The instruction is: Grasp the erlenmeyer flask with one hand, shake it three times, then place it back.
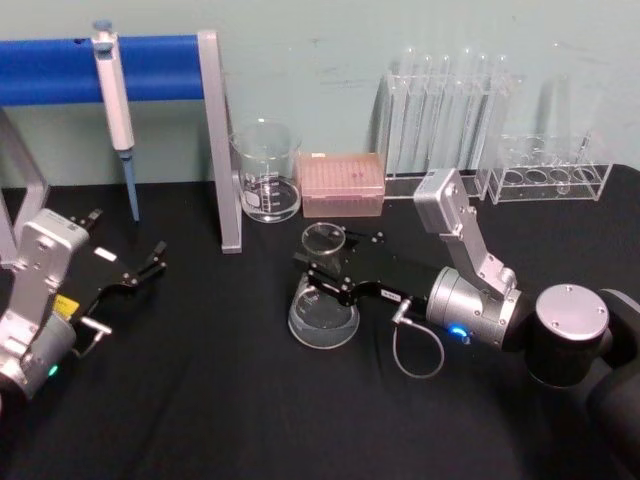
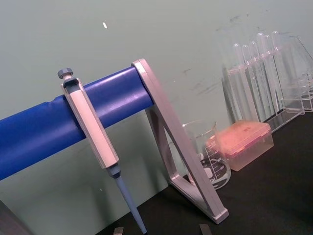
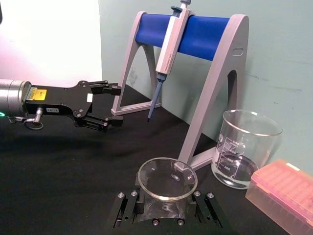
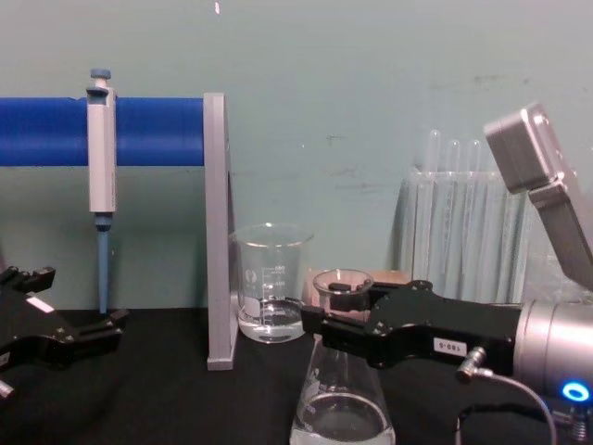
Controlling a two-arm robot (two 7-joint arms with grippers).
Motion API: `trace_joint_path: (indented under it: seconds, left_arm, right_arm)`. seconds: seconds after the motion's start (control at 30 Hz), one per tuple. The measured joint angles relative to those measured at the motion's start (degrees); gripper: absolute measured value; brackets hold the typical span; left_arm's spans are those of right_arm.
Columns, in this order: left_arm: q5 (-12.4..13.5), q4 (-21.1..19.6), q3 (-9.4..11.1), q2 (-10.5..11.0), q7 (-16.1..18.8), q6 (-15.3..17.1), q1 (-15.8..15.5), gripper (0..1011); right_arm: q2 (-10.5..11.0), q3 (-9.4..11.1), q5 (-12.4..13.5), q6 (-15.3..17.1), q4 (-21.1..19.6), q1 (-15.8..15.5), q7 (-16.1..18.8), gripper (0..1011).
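Black fingers of the right gripper [image 1: 325,268] pinch the neck of the erlenmeyer flask [image 1: 323,310], which stands upright on the black table [image 1: 200,400] in front of the beaker [image 1: 267,170] and pink tip box [image 1: 342,184]. The left gripper [image 1: 150,262] rests apart at the left, jaws spread.

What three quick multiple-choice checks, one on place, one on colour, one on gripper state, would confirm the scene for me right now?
1. Where is the right gripper?
A. at the erlenmeyer flask neck
B. over the beaker
C. beside the pipette

2. What colour is the tip box?
A. blue
B. pink
C. green

3. How is the left gripper?
A. shut on the flask
B. shut on the pipette
C. open, holding nothing

Answers: 1 A, its fingers sit either side of the neck in the chest view. 2 B, pink beside the beaker. 3 C, fingers spread over bare cloth.
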Motion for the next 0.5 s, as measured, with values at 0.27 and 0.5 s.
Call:
trace_joint_path:
  seconds: [0.27,0.5]
  left_arm:
    - [0.0,0.0,0.0,0.0,0.0,0.0,0.0,1001]
    - [0.0,0.0,0.0,0.0,0.0,0.0,0.0,1001]
  right_arm:
    - [0.0,0.08,-0.21,0.31,-0.21,-0.08,-0.09,456]
    - [0.02,0.09,-0.23,0.33,-0.22,-0.11,-0.1,453]
